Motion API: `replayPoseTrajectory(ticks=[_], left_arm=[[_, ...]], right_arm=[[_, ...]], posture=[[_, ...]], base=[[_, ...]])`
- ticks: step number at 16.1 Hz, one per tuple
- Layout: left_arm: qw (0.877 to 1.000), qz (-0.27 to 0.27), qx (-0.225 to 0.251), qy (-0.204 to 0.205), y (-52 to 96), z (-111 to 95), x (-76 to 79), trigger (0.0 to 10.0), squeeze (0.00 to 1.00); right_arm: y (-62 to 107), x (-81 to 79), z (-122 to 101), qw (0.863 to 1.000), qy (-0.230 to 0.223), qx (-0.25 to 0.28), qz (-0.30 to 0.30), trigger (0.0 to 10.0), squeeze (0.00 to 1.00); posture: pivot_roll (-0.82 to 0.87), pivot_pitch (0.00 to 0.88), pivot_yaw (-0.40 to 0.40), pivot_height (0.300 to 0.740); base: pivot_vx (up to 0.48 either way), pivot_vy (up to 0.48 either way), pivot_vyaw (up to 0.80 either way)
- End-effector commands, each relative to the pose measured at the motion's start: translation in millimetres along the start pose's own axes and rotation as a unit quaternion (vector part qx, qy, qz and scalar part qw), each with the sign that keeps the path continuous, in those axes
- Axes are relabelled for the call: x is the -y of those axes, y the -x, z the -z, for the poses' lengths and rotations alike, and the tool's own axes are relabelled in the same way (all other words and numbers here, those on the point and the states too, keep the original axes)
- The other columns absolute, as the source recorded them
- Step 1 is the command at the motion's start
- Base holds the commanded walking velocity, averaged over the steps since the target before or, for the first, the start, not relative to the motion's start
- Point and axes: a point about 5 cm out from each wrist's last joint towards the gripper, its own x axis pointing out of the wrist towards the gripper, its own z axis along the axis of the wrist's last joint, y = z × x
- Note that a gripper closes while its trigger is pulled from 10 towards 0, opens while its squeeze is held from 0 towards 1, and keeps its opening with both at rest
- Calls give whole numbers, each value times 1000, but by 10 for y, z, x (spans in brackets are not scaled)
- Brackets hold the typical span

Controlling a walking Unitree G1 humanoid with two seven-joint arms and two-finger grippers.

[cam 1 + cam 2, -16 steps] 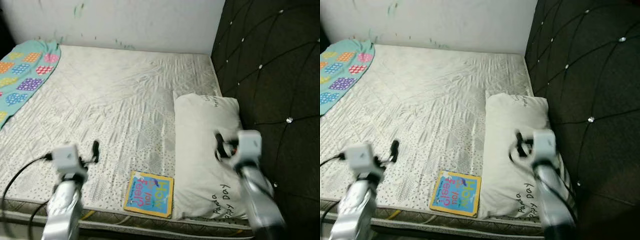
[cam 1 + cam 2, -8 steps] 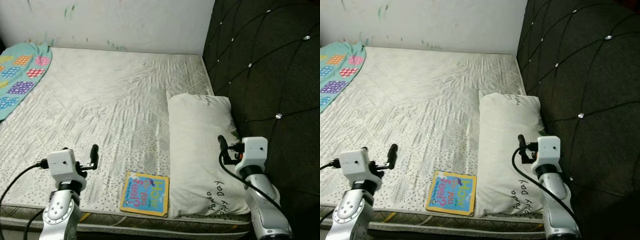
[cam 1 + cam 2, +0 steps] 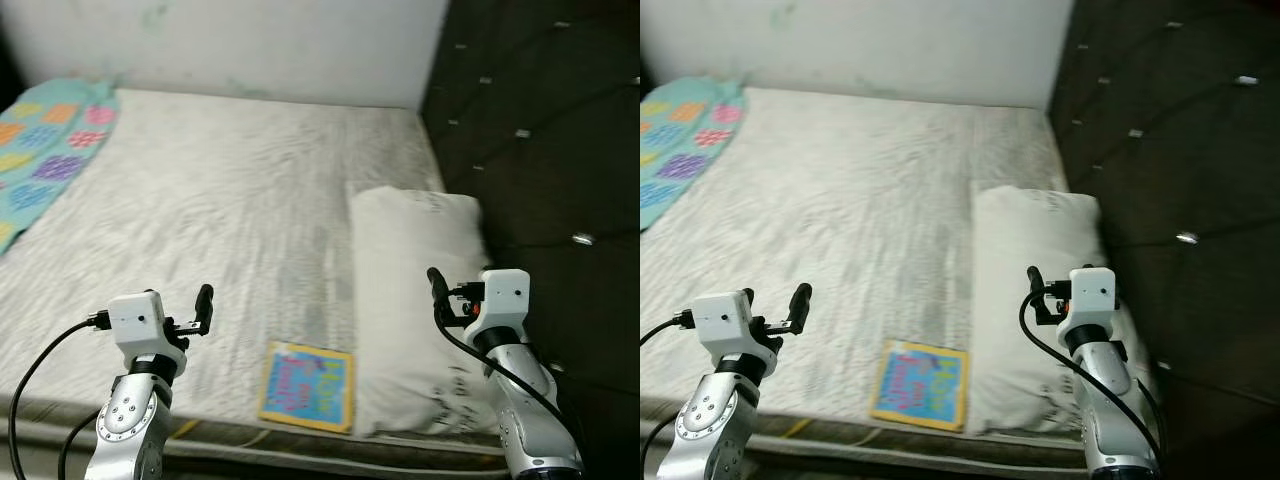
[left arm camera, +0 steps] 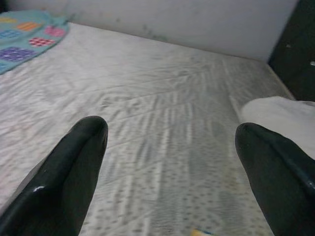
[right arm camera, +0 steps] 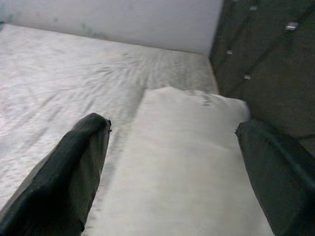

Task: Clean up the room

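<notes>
Lying nearest, at the mattress's [image 3: 200,190] front edge: a colourful picture book [image 3: 306,386], flat and face up, just beside the lower end of a white pillow [image 3: 415,290]. Hovering above the near part of the bed, left of the book and touching nothing: the left gripper [image 4: 170,162], fingers [image 4: 74,162] spread wide over bare quilted mattress. Hanging level with it on the other side, over the pillow: the right gripper [image 5: 172,162], fingers [image 5: 74,167] likewise spread wide, holding nothing. Stretching away alongside the dark tufted headboard [image 3: 540,120]: the pillow, with dark lettering near its lower end, too blurred to read. Spilling over the mattress's far left corner: a turquoise blanket [image 3: 45,150] with coloured patches. Closing off the far side: a pale, scuffed wall [image 3: 250,45].
</notes>
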Motion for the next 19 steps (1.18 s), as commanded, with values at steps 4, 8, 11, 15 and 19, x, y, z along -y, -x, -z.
replayPoseTrajectory(ticks=[4,8,11,15,19], left_arm=[[1000,-3,0,-1,-3,-47,-5,10000,0],[1000,-3,0,-1,-3,-47,-5,10000,0],[1000,-3,0,-1,-3,-47,-5,10000,0],[1000,-3,0,-1,-3,-47,-5,10000,0],[1000,-3,0,-1,-3,-47,-5,10000,0]], right_arm=[[10,-10,-50,1000,-2,3,-7,10000,0],[10,-10,-50,1000,-2,3,-7,10000,0],[10,-10,-50,1000,-2,3,-7,10000,0],[10,-10,-50,1000,-2,3,-7,10000,0],[10,-10,-50,1000,-2,3,-7,10000,0]], posture=[[-22,19,-8,740],[-22,19,-8,740],[-22,19,-8,740],[-22,19,-8,740],[-22,19,-8,740]], base=[[0,480,0],[0,480,0],[0,480,0],[0,480,0],[0,480,0]])
